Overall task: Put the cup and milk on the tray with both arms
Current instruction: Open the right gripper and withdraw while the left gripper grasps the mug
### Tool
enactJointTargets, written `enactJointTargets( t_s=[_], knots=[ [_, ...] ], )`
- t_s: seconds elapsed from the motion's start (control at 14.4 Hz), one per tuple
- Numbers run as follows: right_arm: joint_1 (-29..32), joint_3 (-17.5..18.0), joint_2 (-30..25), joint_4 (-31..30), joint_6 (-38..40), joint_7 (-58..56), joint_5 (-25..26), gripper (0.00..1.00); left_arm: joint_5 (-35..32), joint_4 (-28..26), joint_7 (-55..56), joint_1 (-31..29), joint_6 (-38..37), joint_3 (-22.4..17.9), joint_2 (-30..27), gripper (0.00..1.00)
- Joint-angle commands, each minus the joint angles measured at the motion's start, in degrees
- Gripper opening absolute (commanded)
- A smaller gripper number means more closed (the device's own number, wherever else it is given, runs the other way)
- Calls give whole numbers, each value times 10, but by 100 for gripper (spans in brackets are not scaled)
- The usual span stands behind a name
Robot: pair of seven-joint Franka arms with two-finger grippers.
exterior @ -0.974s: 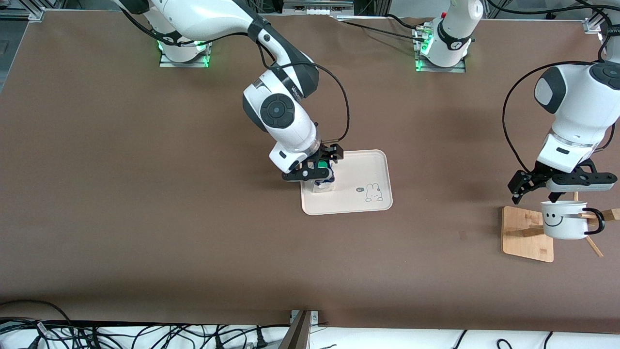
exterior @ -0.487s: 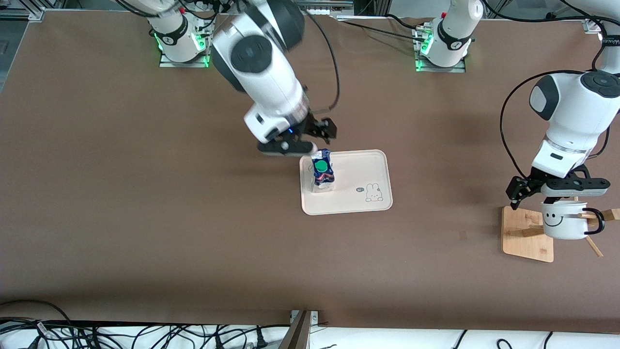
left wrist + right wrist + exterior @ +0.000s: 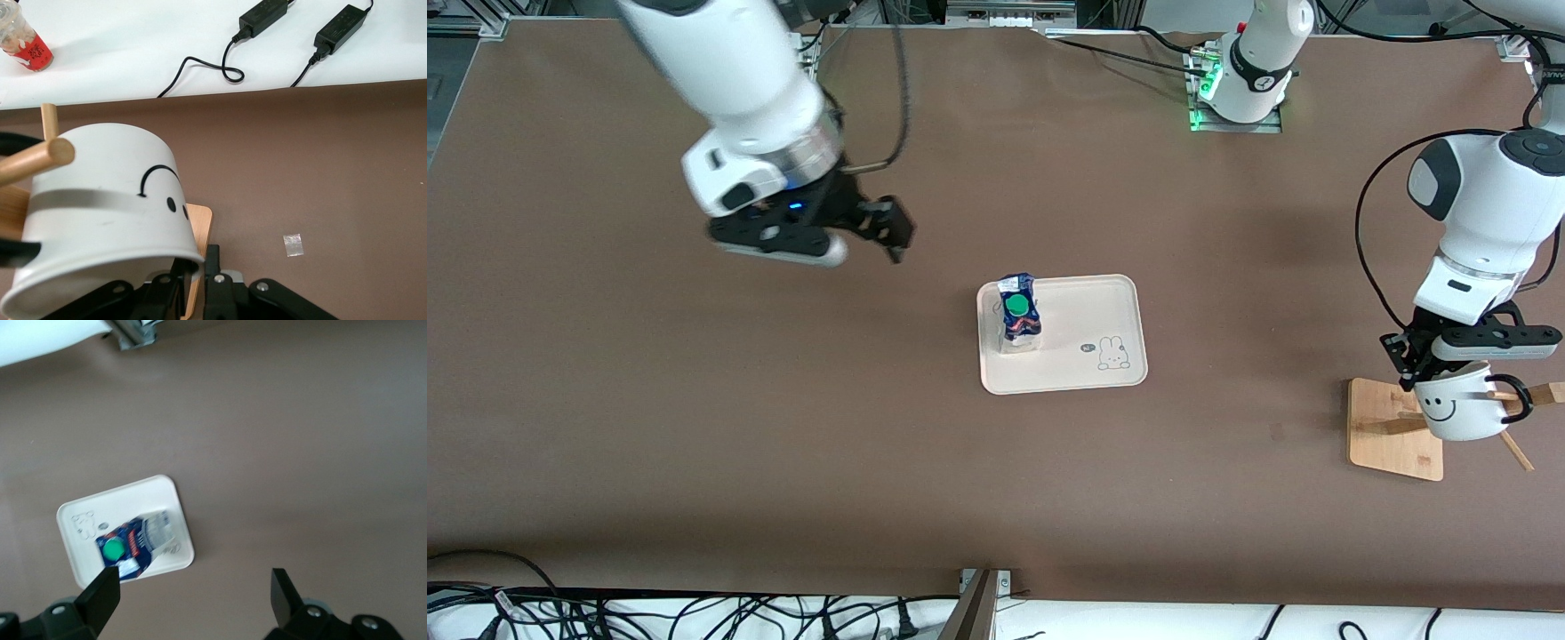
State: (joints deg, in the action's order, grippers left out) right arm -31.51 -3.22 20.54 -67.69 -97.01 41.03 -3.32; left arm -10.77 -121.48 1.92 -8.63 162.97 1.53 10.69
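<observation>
While milk carton (image 3: 1018,313) sits on tray (image 3: 1103,302), my left gripper (image 3: 1424,369) pinches mug (image 3: 1458,411) rim on wooden rack (image 3: 1392,431); right gripper (image 3: 852,233) spread wide, empty, above table.

No words, brand names or numbers are showing clearly enough to read. The only sign showing is a black smiley face on the cup (image 3: 1454,411), with a small bunny drawing sitting at the tray's (image 3: 1085,307) five o'clock corner.

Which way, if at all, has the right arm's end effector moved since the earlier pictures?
Yes. The right end effector, open, has left the tray and the milk, and is now over bare table toward its own base.
</observation>
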Motion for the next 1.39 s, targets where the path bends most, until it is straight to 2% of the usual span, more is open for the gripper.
enactJointTargets(
  t_s=[0.0,0.14,0.28,0.49,0.9,1.11,1.32],
  knots=[
    [58,2,7,15,16,-56,2,100,-15,6,0,-9,7,4,6,8],
    [98,5,10,15,16,-61,2,100,-15,6,0,-9,7,4,7,7],
    [129,6,13,15,16,-122,4,100,-16,6,0,-9,7,4,7,0],
    [152,-8,12,15,47,-172,21,100,-16,7,0,-8,7,4,7,0],
    [173,-95,12,10,74,-268,32,100,-16,35,8,9,3,25,2,0],
    [220,-93,27,15,48,-266,18,100,-16,43,10,30,1,30,-6,0],
    [218,-95,21,14,50,-311,24,100,-11,43,13,59,-2,37,-9,0]
  ],
)
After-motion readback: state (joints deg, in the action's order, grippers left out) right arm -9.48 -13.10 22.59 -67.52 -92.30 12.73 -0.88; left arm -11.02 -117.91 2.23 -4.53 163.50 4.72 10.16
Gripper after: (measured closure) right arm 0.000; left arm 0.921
